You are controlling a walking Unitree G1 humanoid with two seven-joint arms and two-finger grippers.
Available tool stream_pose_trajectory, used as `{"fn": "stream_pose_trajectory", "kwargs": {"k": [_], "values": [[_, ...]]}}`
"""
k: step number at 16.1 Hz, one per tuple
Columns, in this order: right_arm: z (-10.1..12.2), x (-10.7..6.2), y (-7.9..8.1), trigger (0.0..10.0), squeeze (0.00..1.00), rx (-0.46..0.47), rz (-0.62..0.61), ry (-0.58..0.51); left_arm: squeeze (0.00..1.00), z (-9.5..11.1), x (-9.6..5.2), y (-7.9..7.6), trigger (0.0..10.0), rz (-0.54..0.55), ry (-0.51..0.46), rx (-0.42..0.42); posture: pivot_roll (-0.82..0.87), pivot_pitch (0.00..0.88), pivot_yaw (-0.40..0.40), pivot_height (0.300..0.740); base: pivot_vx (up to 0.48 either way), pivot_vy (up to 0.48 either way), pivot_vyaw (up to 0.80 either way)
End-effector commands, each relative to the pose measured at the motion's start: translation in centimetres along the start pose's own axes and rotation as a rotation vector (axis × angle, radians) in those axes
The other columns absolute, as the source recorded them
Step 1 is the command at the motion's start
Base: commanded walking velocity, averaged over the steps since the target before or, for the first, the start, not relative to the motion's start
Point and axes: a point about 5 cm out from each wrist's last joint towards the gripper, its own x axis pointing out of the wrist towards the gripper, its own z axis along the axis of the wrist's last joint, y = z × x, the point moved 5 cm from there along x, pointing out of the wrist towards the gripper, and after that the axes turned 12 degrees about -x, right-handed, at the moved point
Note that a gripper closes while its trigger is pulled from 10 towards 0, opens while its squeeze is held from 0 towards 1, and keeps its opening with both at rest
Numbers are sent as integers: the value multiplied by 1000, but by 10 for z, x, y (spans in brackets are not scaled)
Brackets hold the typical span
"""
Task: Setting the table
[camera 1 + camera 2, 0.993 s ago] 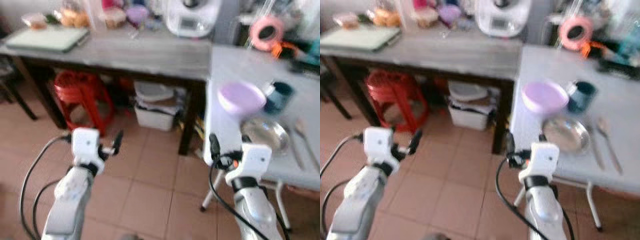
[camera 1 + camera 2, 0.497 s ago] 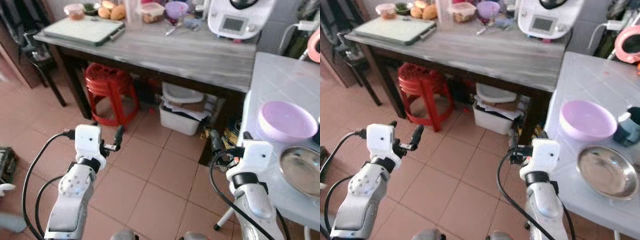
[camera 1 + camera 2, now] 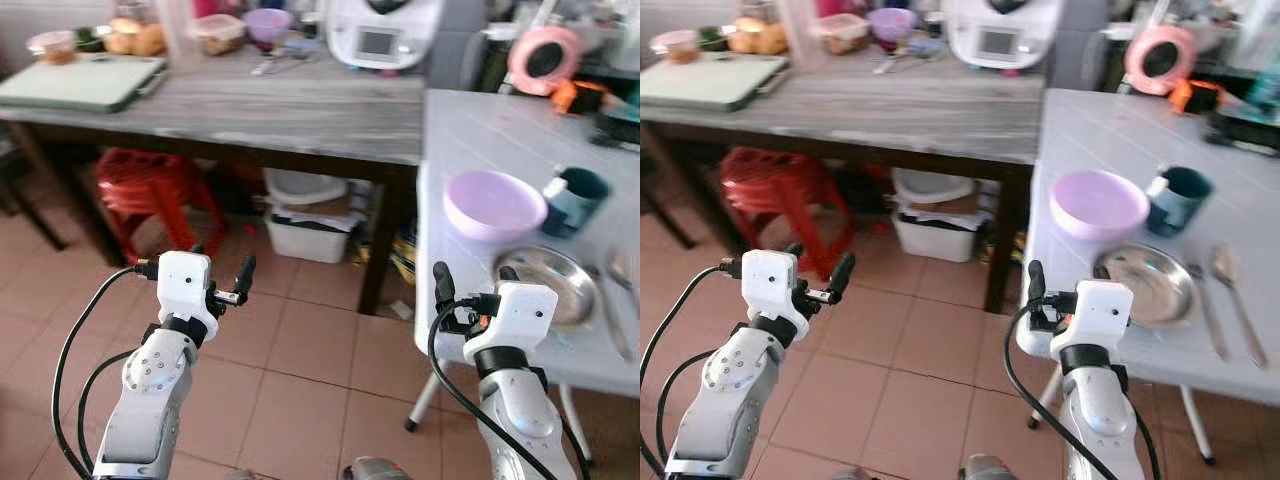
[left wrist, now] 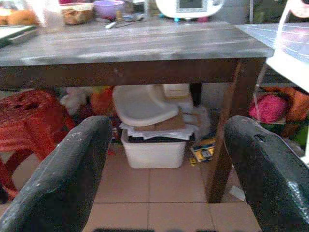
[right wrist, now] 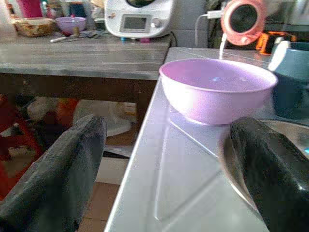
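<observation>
A white surface (image 3: 1110,130) fills the right of the head views, and on it a purple bowl (image 3: 1100,203) sits in the middle right of the frame, with a teal mug (image 3: 1178,198) just beside it. A steel plate (image 3: 1147,282) lies just below the bowl, near the surface's front edge. A spoon (image 3: 1232,290) lies near the plate at the far right; only the right eye view shows it whole, since the left eye view cuts it off at the edge. The right gripper (image 3: 1035,300) hovers at the front left corner of the white surface, its fingers (image 5: 63,169) spread wide and empty. Its wrist view looks close across the surface at the bowl, with the mug partly behind it and the plate rim at lower right. The left gripper (image 3: 222,283) hangs over the tiled floor (image 3: 300,360) at lower left, fingers (image 4: 72,179) parted and empty. Its wrist view looks under the grey wooden surface (image 3: 260,100) to a white bin (image 4: 154,145) and a red stool (image 4: 24,116).
</observation>
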Motion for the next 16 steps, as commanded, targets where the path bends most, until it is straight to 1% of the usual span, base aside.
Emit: {"fn": "stream_pose_trajectory", "kwargs": {"k": [1, 3, 6, 16], "values": [[0, 1, 1, 10000, 0, -4, 7, 4, 0, 4, 1, 2, 10000, -4, -10, 7, -26, 0, 23, 740, 0, 0, -800], [0, 1, 1, 10000, 0, -4, 6, 4, 0, 5, 1, 1, 10000, -13, -13, 1, -27, 0, 23, 740, 0, -133, -800], [2, 1, 0, 10000, 0, -9, 6, 1, 0, 7, 1, -1, 10000, -21, -20, 8, -30, 0, 20, 740, 0, -364, -681], [3, 2, -1, 10000, 0, -21, -1, -8, 0, 6, 1, -1, 10000, -19, -21, 9, -32, 0, 20, 740, 0, -447, 0]]}}
